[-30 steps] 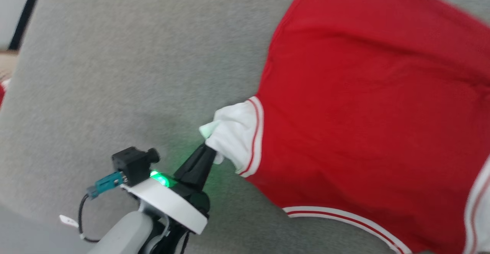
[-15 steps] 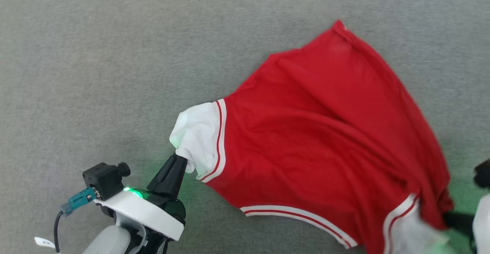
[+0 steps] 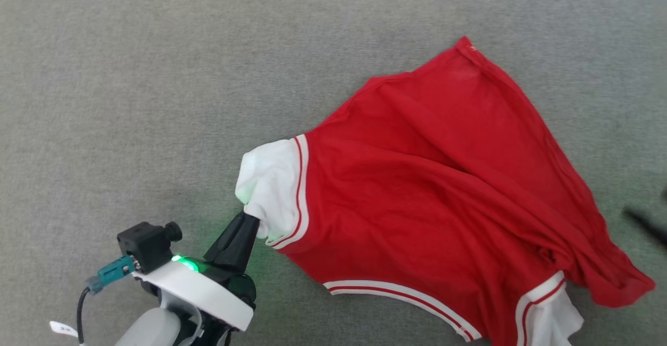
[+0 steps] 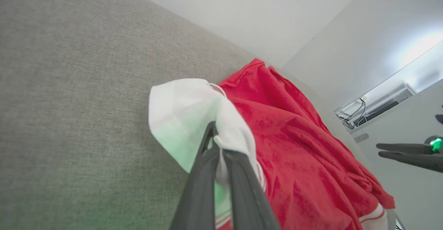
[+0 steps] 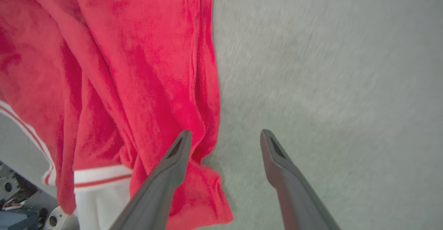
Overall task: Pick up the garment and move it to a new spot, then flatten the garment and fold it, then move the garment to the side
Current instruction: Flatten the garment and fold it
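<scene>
The garment, red with white sleeves and striped trim, lies rumpled on a grey fabric surface. At the lower left of the head view my left gripper is shut on the white left sleeve. In the left wrist view the fingers pinch that sleeve at the left gripper's tip. My right gripper is open with nothing between its fingers. Its left finger lies over the garment's red edge. The other white sleeve lies at the bottom right.
The grey surface stretches wide to the left and behind the garment. Its near edge shows in the right wrist view, with dark robot parts below. White walls and a wall unit stand beyond the surface in the left wrist view.
My right gripper has opened, let go of the garment's right end and drawn away to the right. That end has dropped onto the surface. The left gripper keeps its hold on the sleeve.
</scene>
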You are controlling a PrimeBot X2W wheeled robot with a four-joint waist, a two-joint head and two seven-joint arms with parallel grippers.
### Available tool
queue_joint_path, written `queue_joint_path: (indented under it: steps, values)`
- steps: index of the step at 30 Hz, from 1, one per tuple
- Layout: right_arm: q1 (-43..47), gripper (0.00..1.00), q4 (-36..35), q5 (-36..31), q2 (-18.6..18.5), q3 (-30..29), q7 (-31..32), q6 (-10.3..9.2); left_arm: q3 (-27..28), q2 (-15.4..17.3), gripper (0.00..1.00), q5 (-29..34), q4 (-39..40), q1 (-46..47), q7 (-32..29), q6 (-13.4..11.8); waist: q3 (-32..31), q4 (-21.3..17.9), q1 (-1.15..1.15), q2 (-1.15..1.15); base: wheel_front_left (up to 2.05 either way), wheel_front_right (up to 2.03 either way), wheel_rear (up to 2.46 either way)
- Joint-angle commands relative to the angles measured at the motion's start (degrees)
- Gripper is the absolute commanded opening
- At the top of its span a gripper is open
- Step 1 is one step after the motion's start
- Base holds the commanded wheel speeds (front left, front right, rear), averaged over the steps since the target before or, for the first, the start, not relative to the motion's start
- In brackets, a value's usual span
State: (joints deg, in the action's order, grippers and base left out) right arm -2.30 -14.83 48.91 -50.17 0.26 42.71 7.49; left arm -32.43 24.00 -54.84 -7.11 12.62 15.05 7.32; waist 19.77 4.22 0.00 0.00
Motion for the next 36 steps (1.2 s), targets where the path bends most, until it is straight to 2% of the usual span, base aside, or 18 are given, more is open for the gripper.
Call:
queue_joint_path:
  steps: [1, 4, 6, 12, 16, 19, 25, 26, 27, 28, 32, 36]
  values:
    - [-3.1, 1.00, -0.6, 0.6, -0.1, -0.8, -0.3, -0.01, -0.2, -0.3, 0.00, -0.7, 0.3, 0.7, 0.0, 0.3, 0.4, 0.6, 0.00, 0.00, 0.00, 0.00, 0.00]
    - [-8.1, 1.00, 0.5, -0.5, -0.5, -0.7, -1.2, -0.01, -0.8, -1.0, 0.00, -0.4, 0.6, 1.3, 0.0, 0.3, 0.8, 1.5, 0.00, 0.00, 0.00, 0.00, 0.00]
    - [-14.3, 1.00, 2.6, -2.4, 0.9, 1.3, -2.5, -0.01, -1.9, -1.8, 0.00, 0.0, 0.6, 2.0, 0.0, 0.3, 1.4, 2.9, 0.00, 0.00, 0.00, 0.00, 0.00]
    - [-33.5, 1.00, 14.6, -7.6, 6.1, 13.3, -5.5, -0.01, -4.3, -4.3, 0.00, -0.4, 0.3, 4.7, 0.1, 0.3, 4.4, 7.3, 0.00, 0.00, 0.00, 0.00, 0.00]
    - [-42.3, 1.00, 23.0, -9.4, 6.6, 22.2, -4.8, -0.02, -5.3, -6.5, 0.00, -0.5, 0.0, 6.4, 0.1, 0.3, 6.6, 10.3, 0.00, 0.00, 0.00, 0.00, 0.00]
    - [-46.2, 1.00, 28.5, -10.3, 6.1, 28.5, -4.7, -0.02, -6.0, -7.9, 0.00, -0.3, -0.4, 7.1, 0.1, 0.3, 7.7, 11.9, 0.00, 0.00, 0.00, 0.00, 0.00]
    - [-47.5, 1.00, 35.9, -7.0, 5.3, 40.6, -3.5, -0.01, -6.2, -9.7, 0.00, -0.1, -1.1, 7.4, 0.1, 0.3, 8.5, 13.4, 0.00, 0.00, 0.00, 0.00, 0.00]
    - [-47.5, 0.40, 36.7, -6.1, 5.0, 42.5, -2.7, -0.01, -6.1, -9.7, 0.00, -0.1, -1.2, 7.4, 0.1, 0.3, 8.5, 13.4, 0.00, 0.00, 0.00, 0.00, 0.00]
    - [-47.6, 0.12, 37.2, -5.1, 4.7, 44.0, -2.3, 0.00, -6.0, -9.7, 0.00, -0.2, -1.3, 7.4, 0.1, 0.3, 8.4, 13.3, 0.00, 0.00, 0.00, 0.00, 0.00]
    - [-47.9, 0.00, 37.8, -4.2, 4.5, 44.8, -2.5, -0.01, -6.0, -9.6, 0.00, -0.4, -1.4, 7.5, 0.1, 0.3, 8.3, 13.2, 0.00, 0.00, 0.00, 0.00, 0.00]
    - [-51.2, 0.00, 39.9, -2.1, 3.8, 45.7, -6.1, -0.16, -7.3, -8.2, 0.00, -1.1, -2.9, 9.0, 0.1, 0.3, 7.3, 12.3, 0.00, 0.00, 0.00, 0.00, 0.00]
    - [-56.1, 0.00, 43.0, -2.5, 4.8, 42.8, -15.4, -0.13, -9.4, -5.2, 0.00, -2.0, -7.9, 14.3, -0.1, 0.3, 5.6, 11.2, 0.00, 0.00, 0.00, 0.00, 0.00]
